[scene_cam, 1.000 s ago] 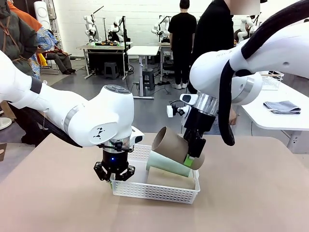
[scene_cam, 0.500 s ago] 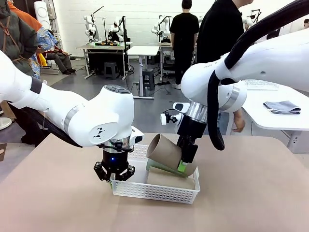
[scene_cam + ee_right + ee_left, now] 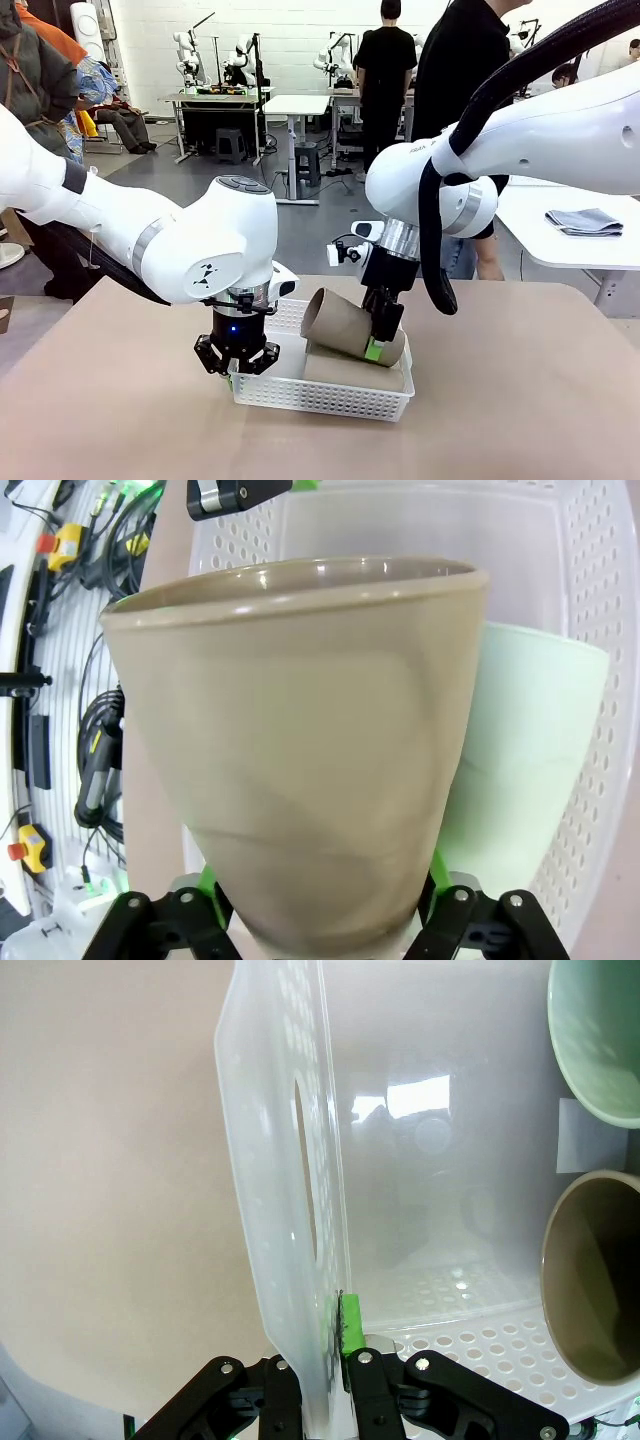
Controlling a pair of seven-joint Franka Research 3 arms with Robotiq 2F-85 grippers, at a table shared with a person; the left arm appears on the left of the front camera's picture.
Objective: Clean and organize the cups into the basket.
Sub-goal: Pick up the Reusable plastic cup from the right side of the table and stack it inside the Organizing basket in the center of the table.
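The white perforated basket [image 3: 320, 395] sits mid-table. My left gripper [image 3: 237, 356] is shut on its left end wall, next to the cut-out handle; the left wrist view shows the fingertips [image 3: 350, 1322] pinching that wall [image 3: 280, 1160]. A tan cup [image 3: 340, 325] lies on its side in the basket, on top of another tan cup [image 3: 355, 372]. My right gripper [image 3: 383, 340] straddles the top cup's narrow end, jaws spread wide. In the right wrist view this cup [image 3: 310, 730] lies between the pads, with the mint green cup [image 3: 530, 750] beside it. The left wrist view shows the mint cup's mouth [image 3: 600, 1040] and a tan one [image 3: 595, 1280].
A person [image 3: 470, 60] stands at the table's far edge behind my right arm. A side table at the right carries a folded grey cloth [image 3: 585, 220]. Bare tan tabletop [image 3: 520, 400] surrounds the basket on all sides.
My right arm brought the tan cup down and to the left until it lies on the cups in the basket, covering the mint one. The left gripper kept its hold.
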